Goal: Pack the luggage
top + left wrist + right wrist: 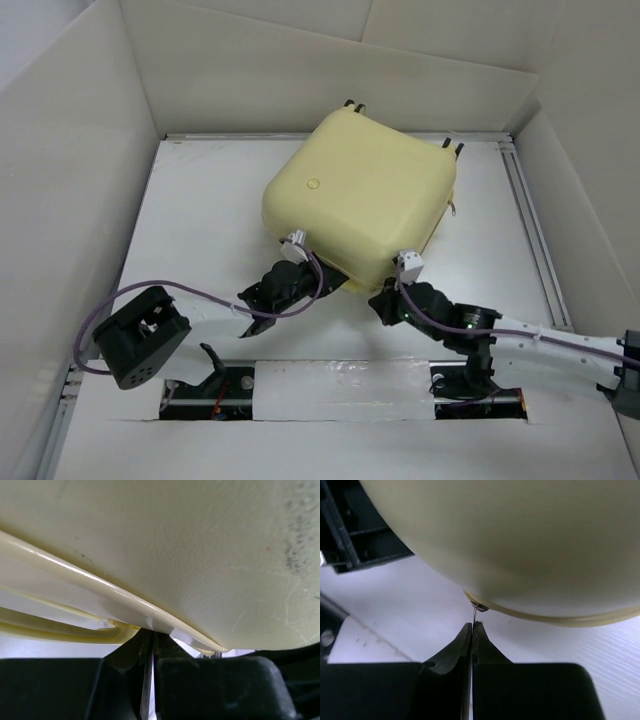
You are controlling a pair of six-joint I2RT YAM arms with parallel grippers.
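The luggage [360, 190] is a pale yellow hard-shell suitcase lying shut on the white table, round logo [313, 184] facing up and black wheels [452, 147] at its far side. My left gripper [325, 283] is shut, its tips pressed against the shell's near seam [125, 597]; I cannot tell whether anything is pinched between them. My right gripper [380, 292] is at the near right corner, shut on a thin metal zipper pull [475, 616] that hangs from the seam [560, 619]. The black lining is hidden.
White cardboard walls [70, 170] enclose the table on the left, back and right. An aluminium rail [528, 215] runs along the right side. A purple cable [190, 292] loops from the left arm's black joint [140, 335]. The left gripper's body [365, 535] shows beside the shell.
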